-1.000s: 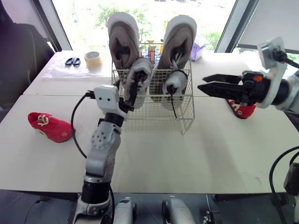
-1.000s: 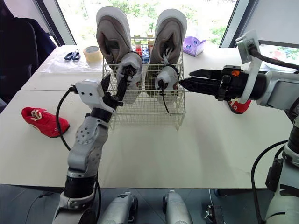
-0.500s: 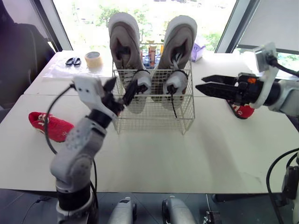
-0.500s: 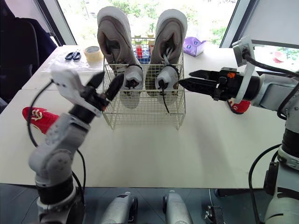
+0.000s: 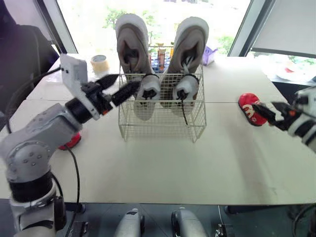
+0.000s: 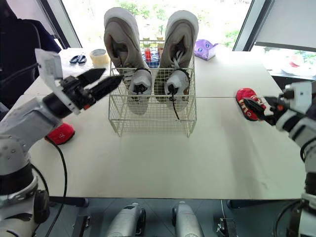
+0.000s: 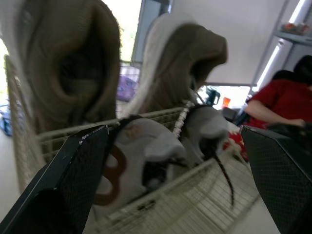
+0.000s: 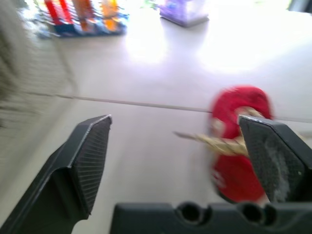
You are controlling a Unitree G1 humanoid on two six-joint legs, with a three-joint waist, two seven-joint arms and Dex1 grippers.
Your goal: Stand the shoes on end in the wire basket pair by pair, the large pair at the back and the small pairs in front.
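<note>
- Located the wire basket [image 6: 153,116] at the middle of the table [image 6: 148,163], loaded with four shoes on end.
- Noted the large tan pair [image 6: 121,39] in the far row of the basket, side by side, rising well above the rim.
- Noted the small grey pair [image 6: 139,88] in the near row, just in front of the large pair, with a black lace hanging from the right-hand shoe.
- Found one red shoe [image 6: 245,102] lying on the table right of the basket, well apart from it.
- Found a second red shoe [image 6: 60,133] on the table at the left, partly hidden behind the left arm.
- Recorded a tape roll [image 6: 98,56] and scissors [image 6: 76,59] at the far left, outside any container.
- Saw in the left wrist view both pairs close up behind the wire, and a person in a red top [image 7: 280,102] beyond the basket.
- Saw in the right wrist view the red shoe past the right-hand finger, with bottles [image 8: 85,12] and a purple box [image 8: 183,10] further off.
- Found the left gripper [image 5: 128,80] reaching in from the left at the height of the basket's rim, by its near left corner; fingers spread, gripping nothing.
- Found the right gripper [image 5: 265,105] low over the table at the right, pointing at the red shoe; fingers wide apart, holding nothing. Could not tell whether a tip touched the shoe.
</note>
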